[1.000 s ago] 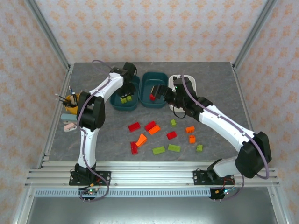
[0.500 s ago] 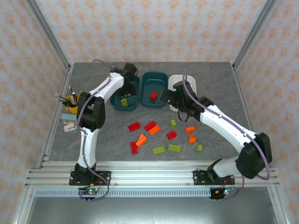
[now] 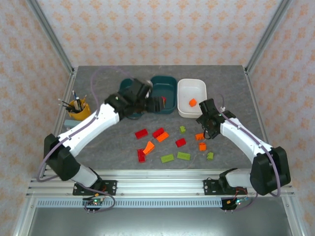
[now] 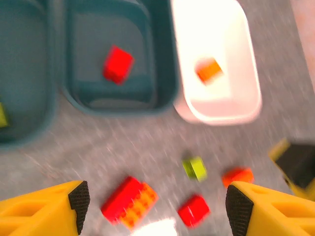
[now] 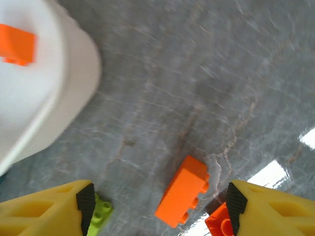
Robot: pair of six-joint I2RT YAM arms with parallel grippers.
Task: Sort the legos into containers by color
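The left gripper (image 4: pixel 157 205) hangs over the teal trays, its jaws spread wide and holding nothing. The right gripper (image 5: pixel 160 199) hovers low in front of the white tray (image 3: pixel 191 84). Its jaws are parted too, and 1 orange brick (image 5: pixel 183 196) lies on the table in the gap below its fingers (image 5: pixel 49 209), not clasped.

3 trays stand side by side at the back. The left teal tray (image 3: pixel 126 83) sits mostly under the left arm, and the wrist view catches a sliver of lime green (image 4: pixel 2 115) inside it. The middle teal tray (image 3: pixel 165 81) holds 1 red brick (image 3: pixel 164 101), and the white tray holds 1 orange piece (image 3: pixel 193 102).

About 12 loose legos (image 3: pixel 180 142) lie scattered on the table in front of the trays, with red, orange and green mixed together. A yellow cup of pens (image 3: pixel 78 108) stands near the left edge, well apart from them.
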